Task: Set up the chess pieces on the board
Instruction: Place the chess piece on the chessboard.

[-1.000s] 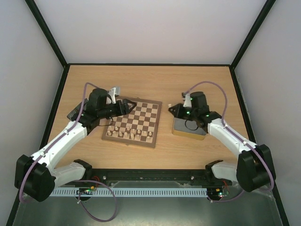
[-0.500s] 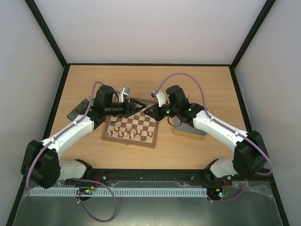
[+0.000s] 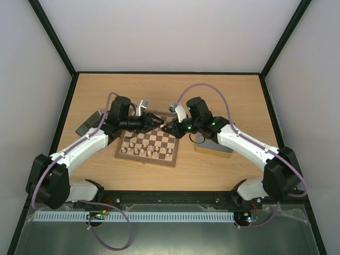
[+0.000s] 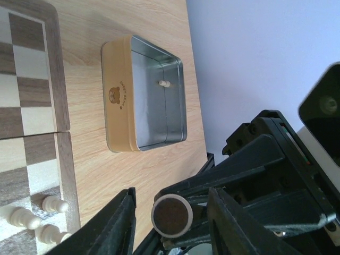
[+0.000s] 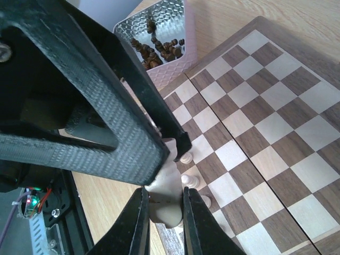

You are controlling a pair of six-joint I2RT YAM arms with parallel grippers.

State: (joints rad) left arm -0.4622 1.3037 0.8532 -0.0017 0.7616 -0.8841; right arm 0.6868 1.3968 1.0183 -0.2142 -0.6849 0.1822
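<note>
The chessboard (image 3: pixel 164 136) lies mid-table, with several pale chess pieces (image 3: pixel 144 150) along its near rows. Both grippers meet above its far edge. My right gripper (image 3: pixel 169 127) is shut on a pale beige piece (image 5: pixel 166 204), held on its side. My left gripper (image 3: pixel 155 120) is open, and its fingers (image 5: pixel 111 133) straddle that piece. In the left wrist view the piece's round brown felt base (image 4: pixel 171 215) sits between the spread left fingers (image 4: pixel 119 223) of that gripper (image 4: pixel 171 199), with a gap on each side. Pale pawns (image 5: pixel 186 158) stand on the board (image 5: pixel 255 106) below.
A gold tin (image 3: pixel 212 146) sits right of the board; the left wrist view shows the tin (image 4: pixel 119 95) holding one pale piece (image 4: pixel 165 84). A small pink tin (image 5: pixel 178 13) with several dark pieces (image 5: pixel 159 48) is left of the board, also seen from above (image 3: pixel 87 125).
My right arm swung left from the gold tin with the pale piece to the board's far edge. My left gripper moved right to meet it and now brackets the piece.
</note>
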